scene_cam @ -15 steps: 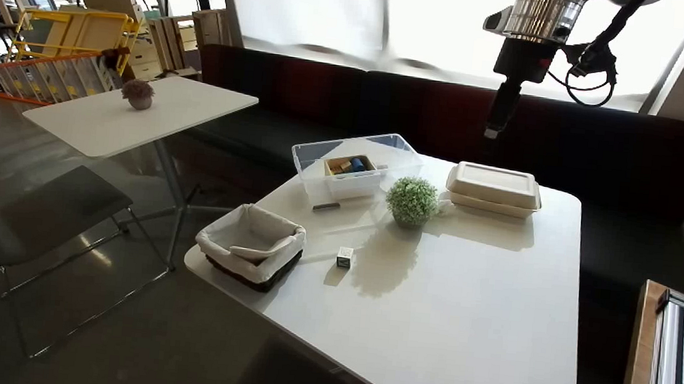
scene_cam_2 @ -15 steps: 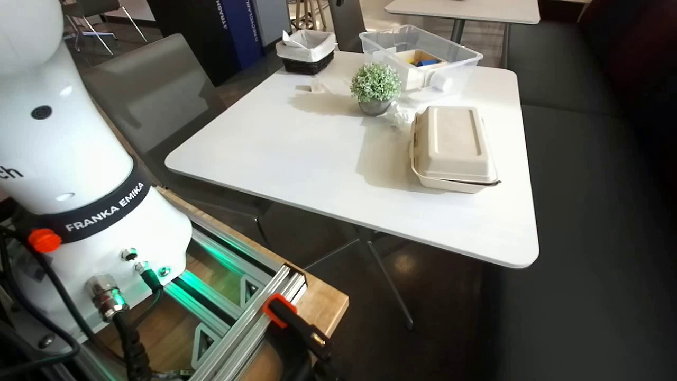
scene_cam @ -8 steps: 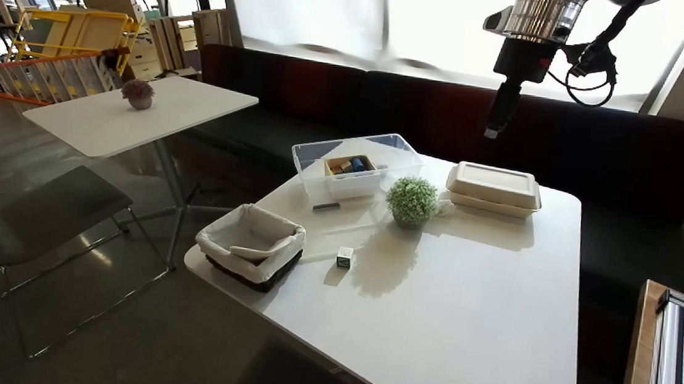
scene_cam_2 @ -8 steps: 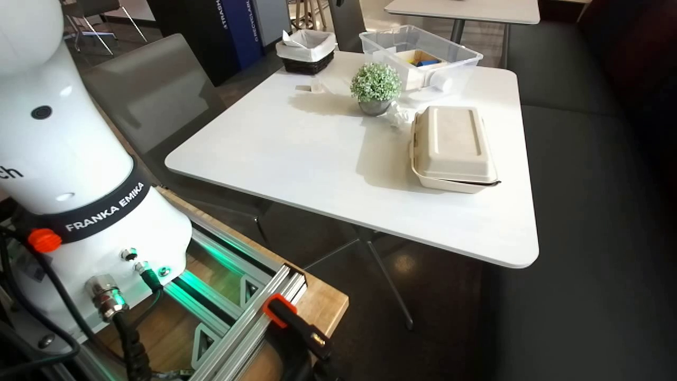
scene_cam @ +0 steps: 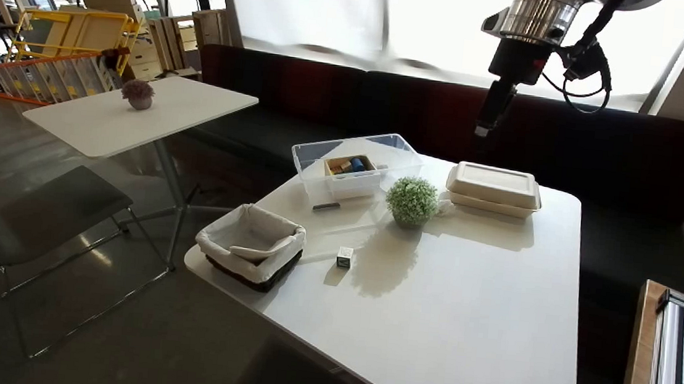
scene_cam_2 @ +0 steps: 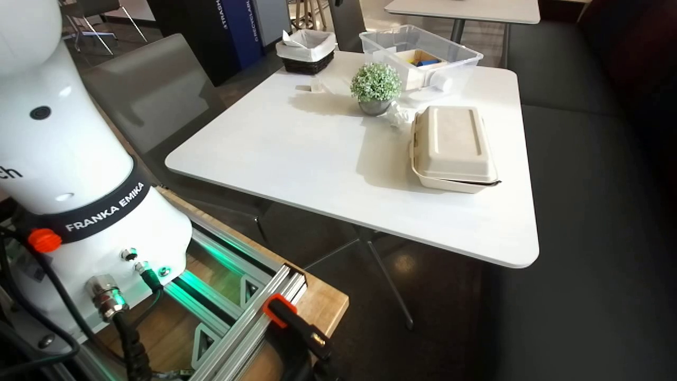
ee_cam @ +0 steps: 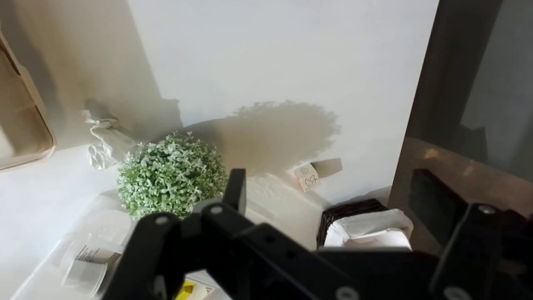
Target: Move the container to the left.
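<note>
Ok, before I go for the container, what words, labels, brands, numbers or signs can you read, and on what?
"FRANKA EMIKA": black band round the robot arm.
"ch": same arm, higher up, word cut off at the picture edge.
"TRASH": dark panel.
"RECYCLABL...": blue panel, ending unclear.
Label inside the container: too small to read.
Block: drawings, no readable letters.

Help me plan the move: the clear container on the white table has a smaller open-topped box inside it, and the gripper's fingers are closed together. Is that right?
Not quite: the gripper is open; the wrist view shows its fingers wide apart. The rest holds: the clear container on the white table has a smaller open-topped box inside it.
</note>
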Tool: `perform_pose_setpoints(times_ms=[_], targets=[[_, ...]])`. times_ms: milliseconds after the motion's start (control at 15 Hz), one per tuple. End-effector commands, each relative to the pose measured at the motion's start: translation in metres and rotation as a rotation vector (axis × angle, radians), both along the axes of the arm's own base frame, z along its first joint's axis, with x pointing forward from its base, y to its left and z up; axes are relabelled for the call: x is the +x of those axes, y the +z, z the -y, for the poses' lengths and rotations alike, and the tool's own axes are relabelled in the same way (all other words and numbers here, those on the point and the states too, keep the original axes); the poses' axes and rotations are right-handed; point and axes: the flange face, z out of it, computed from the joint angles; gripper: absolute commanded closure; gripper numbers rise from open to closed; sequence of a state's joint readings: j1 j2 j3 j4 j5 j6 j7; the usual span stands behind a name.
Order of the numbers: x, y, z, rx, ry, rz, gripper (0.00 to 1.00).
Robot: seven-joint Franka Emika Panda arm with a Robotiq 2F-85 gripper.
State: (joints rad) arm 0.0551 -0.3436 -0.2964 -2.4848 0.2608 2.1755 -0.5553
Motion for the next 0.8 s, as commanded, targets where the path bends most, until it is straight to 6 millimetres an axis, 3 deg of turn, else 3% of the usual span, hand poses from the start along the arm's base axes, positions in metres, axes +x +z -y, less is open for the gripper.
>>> perform_pose_setpoints(times_ms=[0,267,733], targets=[[0.033,-0.022,0.009,0.054,-0.122,0.021,0.0],[0.072,-0.035,0.027,0.041,-0.261,0.106,0.0],[0.115,-0.055,0.099,-0.068,-0.473,0.164,0.0]])
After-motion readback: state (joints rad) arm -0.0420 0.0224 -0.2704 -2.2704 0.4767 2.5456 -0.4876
